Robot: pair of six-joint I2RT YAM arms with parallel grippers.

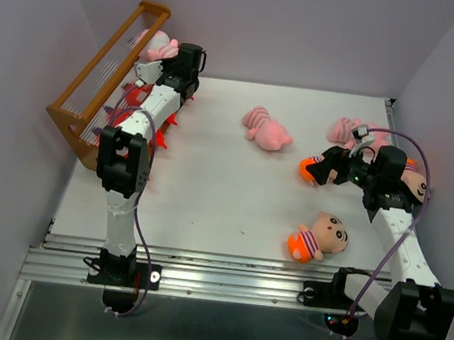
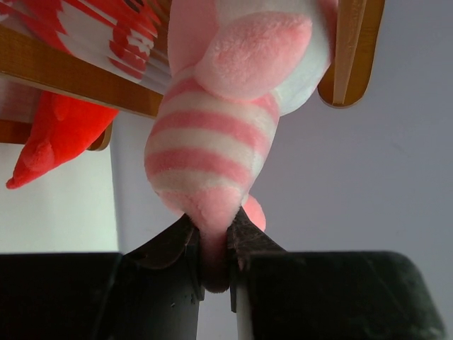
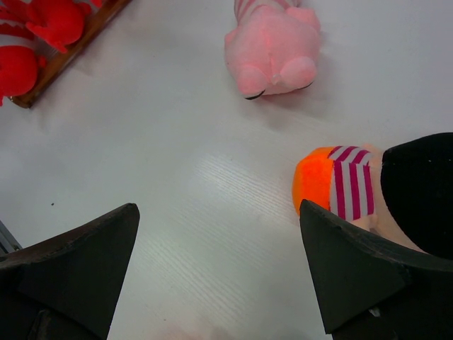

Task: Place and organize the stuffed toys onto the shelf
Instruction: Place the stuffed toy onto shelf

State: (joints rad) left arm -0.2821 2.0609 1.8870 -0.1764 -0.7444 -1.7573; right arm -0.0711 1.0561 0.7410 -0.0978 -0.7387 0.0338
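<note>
My left gripper is shut on the bottom end of a pink striped pig, holding it up against the wooden shelf. From above, this pig sits at the upper part of the shelf. Red monsters lie on the lower tiers. My right gripper is open over bare table. A boy doll's orange bottom lies just beside its right finger. Loose on the table lie two more pigs and three boy dolls.
The shelf leans along the left wall, its base at the table's left edge. A red monster hangs below a shelf bar beside the held pig. Purple walls close in the left, back and right sides. A metal rail runs along the near edge.
</note>
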